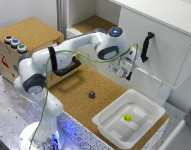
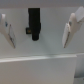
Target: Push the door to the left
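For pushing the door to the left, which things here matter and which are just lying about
Part of the job:
the door
its black handle
the gripper, fingers apart just in front of the handle

Just lying about:
white tub with a small yellow block
small dark block on the cork
cork-topped box with coloured buttons

Pincer (image 2: pixel 39 31) fingers (image 2: pixel 71 27) spread apart before the white door (image 2: pixel 50 12), black handle (image 2: pixel 33 22) between

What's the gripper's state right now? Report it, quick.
Gripper: open, holding nothing; its fingers stand apart facing the door, with the black handle between them in the wrist view, contact not discernible.
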You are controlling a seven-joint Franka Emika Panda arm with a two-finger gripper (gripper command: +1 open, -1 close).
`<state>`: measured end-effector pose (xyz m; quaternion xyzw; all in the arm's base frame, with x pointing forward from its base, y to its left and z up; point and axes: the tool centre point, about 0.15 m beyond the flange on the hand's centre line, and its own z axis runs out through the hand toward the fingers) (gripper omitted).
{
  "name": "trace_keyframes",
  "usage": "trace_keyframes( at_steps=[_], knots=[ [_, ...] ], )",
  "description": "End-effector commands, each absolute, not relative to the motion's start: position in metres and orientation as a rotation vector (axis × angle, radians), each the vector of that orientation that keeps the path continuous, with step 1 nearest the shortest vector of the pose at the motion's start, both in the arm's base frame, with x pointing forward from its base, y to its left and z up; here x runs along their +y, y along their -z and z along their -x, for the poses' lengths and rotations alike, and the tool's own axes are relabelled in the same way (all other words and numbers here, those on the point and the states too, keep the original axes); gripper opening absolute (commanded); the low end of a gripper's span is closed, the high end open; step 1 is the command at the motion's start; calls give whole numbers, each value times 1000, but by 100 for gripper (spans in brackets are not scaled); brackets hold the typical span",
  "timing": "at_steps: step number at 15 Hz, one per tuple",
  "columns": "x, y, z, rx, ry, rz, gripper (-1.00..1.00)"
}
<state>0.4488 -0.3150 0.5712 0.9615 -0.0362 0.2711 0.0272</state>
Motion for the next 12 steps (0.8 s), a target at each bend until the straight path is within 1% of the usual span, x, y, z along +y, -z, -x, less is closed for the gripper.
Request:
trace_keyframes(
  at_steps=[1,5,10,11,12],
  knots=[
    [-341,-600,-518,-56,-643,-3138,100],
    [-339,-598,-545,-19,-629,-3154,100],
    [-330,-594,-560,-3,-651,-3154,100],
    [-328,-595,-561,3,-654,-3137,-100],
    [-328,-598,-559,-10,-668,-3109,-100]
  ],
)
